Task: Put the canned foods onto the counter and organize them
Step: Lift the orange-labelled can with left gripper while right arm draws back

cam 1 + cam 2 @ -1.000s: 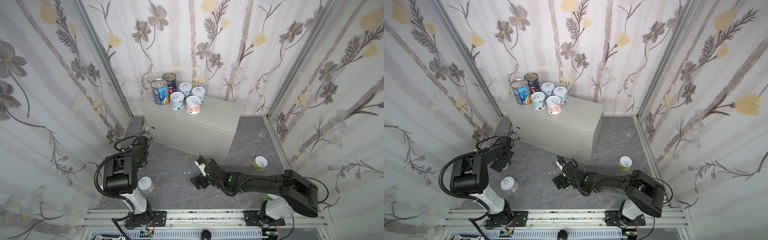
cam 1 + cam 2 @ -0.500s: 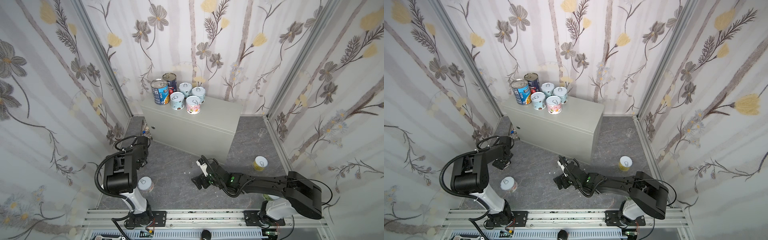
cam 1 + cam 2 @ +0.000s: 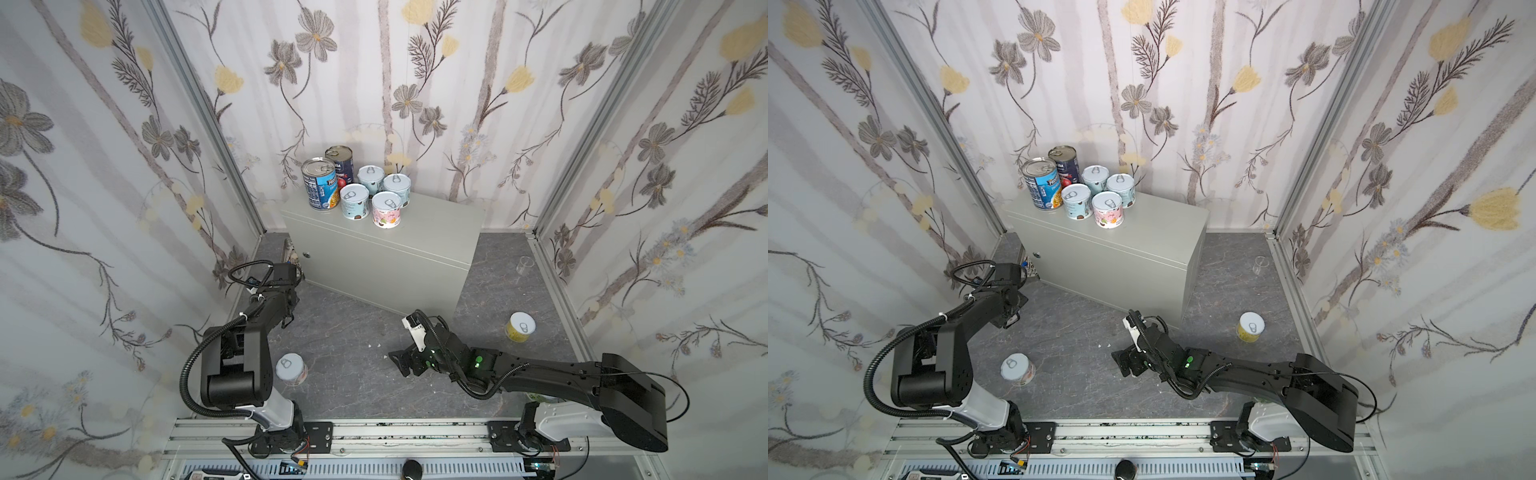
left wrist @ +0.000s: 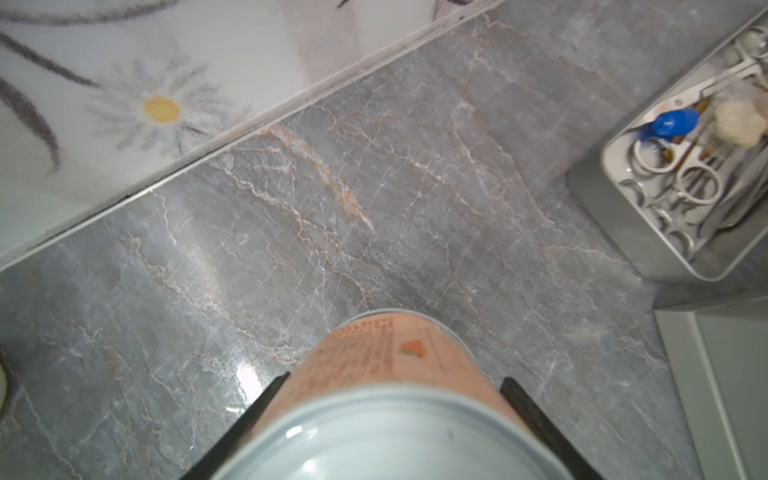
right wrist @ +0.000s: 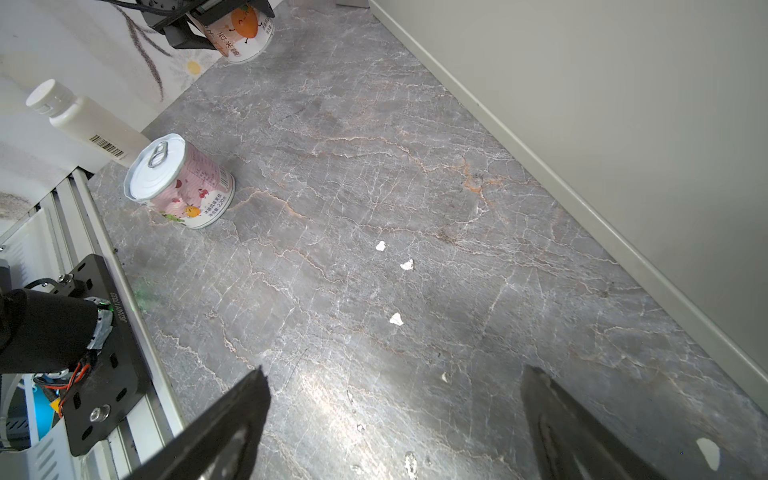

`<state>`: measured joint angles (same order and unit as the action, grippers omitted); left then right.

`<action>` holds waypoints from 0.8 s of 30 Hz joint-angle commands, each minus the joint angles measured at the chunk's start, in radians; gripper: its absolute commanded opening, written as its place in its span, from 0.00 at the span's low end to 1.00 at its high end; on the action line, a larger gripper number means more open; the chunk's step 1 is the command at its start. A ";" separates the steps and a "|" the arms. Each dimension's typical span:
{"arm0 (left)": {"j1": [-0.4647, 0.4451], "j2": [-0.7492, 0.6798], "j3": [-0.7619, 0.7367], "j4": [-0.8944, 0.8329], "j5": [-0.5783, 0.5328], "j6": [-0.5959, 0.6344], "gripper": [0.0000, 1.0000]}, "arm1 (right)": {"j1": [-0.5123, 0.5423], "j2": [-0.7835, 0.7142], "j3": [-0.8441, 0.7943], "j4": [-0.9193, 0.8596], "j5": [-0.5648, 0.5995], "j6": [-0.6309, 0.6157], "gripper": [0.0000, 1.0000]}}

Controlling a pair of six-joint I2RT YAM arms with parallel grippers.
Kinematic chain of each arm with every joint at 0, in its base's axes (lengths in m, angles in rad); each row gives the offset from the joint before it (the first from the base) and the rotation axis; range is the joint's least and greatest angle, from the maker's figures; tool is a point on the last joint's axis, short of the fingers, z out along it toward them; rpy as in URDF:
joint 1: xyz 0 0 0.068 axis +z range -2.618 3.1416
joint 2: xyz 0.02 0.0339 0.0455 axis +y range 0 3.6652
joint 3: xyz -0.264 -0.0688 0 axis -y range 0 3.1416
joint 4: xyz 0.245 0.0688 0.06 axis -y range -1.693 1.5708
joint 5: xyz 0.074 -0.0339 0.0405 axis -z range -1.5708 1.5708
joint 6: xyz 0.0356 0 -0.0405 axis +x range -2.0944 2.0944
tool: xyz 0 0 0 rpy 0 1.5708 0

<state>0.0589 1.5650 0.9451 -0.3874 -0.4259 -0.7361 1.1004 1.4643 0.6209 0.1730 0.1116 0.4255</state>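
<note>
The counter (image 3: 415,232) carries two tall cans (image 3: 319,183) (image 3: 340,162) and several short pastel cans (image 3: 354,201) at its back left corner. My left gripper (image 4: 395,386) is shut on a short peach-labelled can (image 4: 395,361) low over the floor by the left wall. The right wrist view shows that can too (image 5: 245,29). In both top views my arm hides it. A pink can (image 3: 291,368) (image 5: 178,183) stands near the left arm's base. By the right wall stands a yellow can (image 3: 519,328). My right gripper (image 5: 395,415) (image 3: 405,345) hovers open over bare floor.
A white capped bottle (image 5: 83,120) stands by the left wall behind the pink can. A metal tray (image 4: 665,257) of scissors sits beside the counter's left end. A small clear glass (image 3: 524,264) stands at the back right. White crumbs (image 5: 395,319) dot the marbled floor.
My left gripper has closed on the peach can. The right arm has shifted only slightly to the right, jaws still wide.
</note>
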 commanded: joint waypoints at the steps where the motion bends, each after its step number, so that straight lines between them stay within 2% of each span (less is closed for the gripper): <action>1: -0.022 -0.027 0.030 0.015 -0.013 0.117 0.57 | 0.001 -0.025 -0.005 -0.006 0.026 -0.001 0.95; 5: -0.055 -0.072 0.053 0.009 -0.005 0.205 0.56 | 0.002 -0.060 -0.017 -0.020 0.040 0.001 0.95; 15: -0.102 -0.200 0.084 -0.016 0.134 0.424 0.56 | 0.002 -0.136 -0.036 -0.062 0.065 0.006 0.95; 24: -0.165 -0.322 0.106 -0.065 0.231 0.520 0.54 | 0.001 -0.227 -0.049 -0.116 0.095 0.011 0.95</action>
<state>-0.0914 1.2758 1.0306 -0.4690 -0.2302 -0.2619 1.1004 1.2587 0.5743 0.0696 0.1818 0.4263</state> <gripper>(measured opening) 0.715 0.949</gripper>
